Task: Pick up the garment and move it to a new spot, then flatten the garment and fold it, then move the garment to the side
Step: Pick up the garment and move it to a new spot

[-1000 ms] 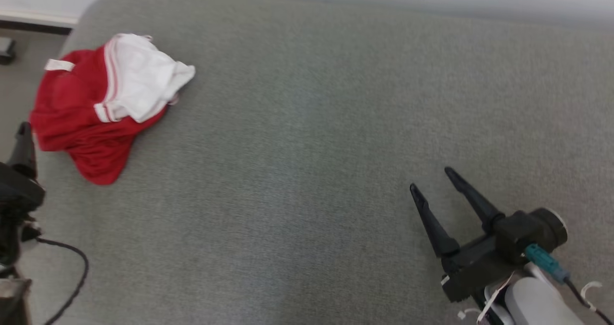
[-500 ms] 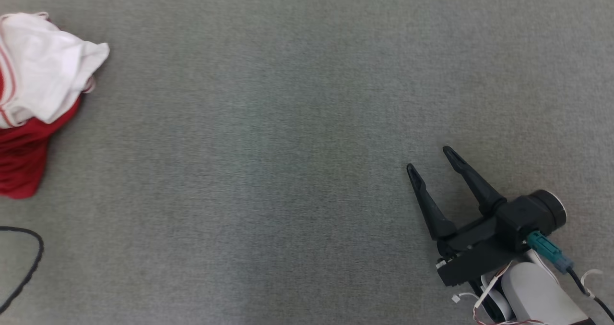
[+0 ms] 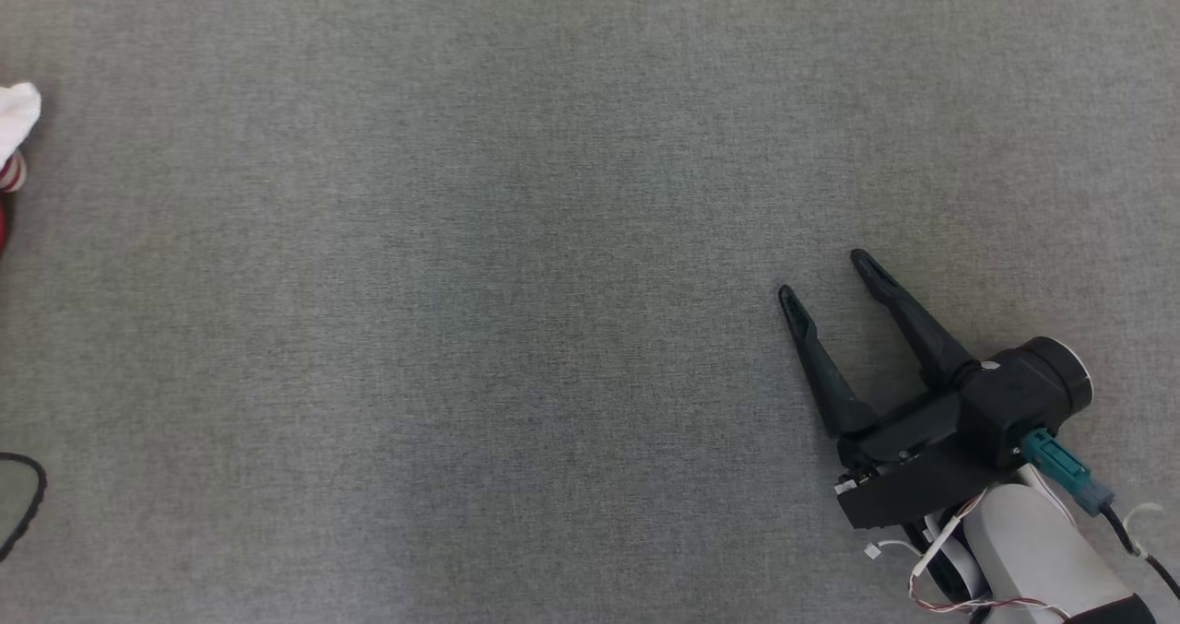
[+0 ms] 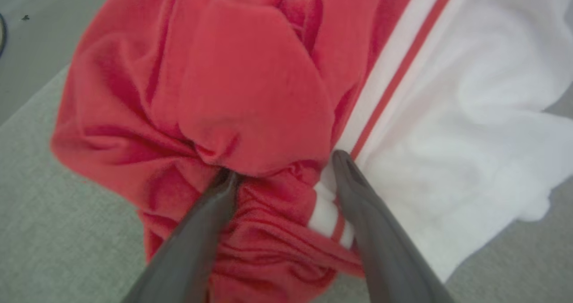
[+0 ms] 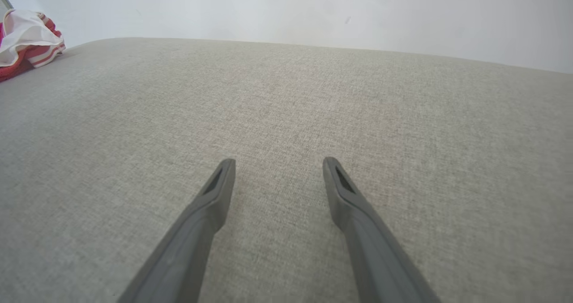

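The garment [image 4: 250, 83] lies crumpled in a soft heap at the far left of the table [image 3: 516, 264], with just a white corner and a bit of striped edge visible at the left border of the head view. Up close it is plush red cloth, bunched into rounded bulges and tight gathers. It meets a smooth white panel along a white band with a thin red stripe (a ribbed red-and-white cuff sits low in the left wrist view).

The left claw [image 4: 284, 166] is spread wide right at the heap and pinches nothing. The finger [image 4: 201, 231] at that view's left has its tip tucked under a red bulge. The other tip rests by the striped band, where red meets white.

The right claw [image 3: 820, 274] is well apart from the garment, over bare table at the lower right of the head view. Its two long, tapering dark fingers are splayed in a V and hold nothing. Behind them are a blocky black wrist, a teal plug [image 3: 1051, 449] and a pale, rounded forearm [image 3: 1032, 550].

The table top is an even grey woven fabric with a fine grain, and its far edge is softly rounded against a plain pale wall [image 5: 313, 12]. A thin black cable [image 3: 32, 504] loops in at the lower left.
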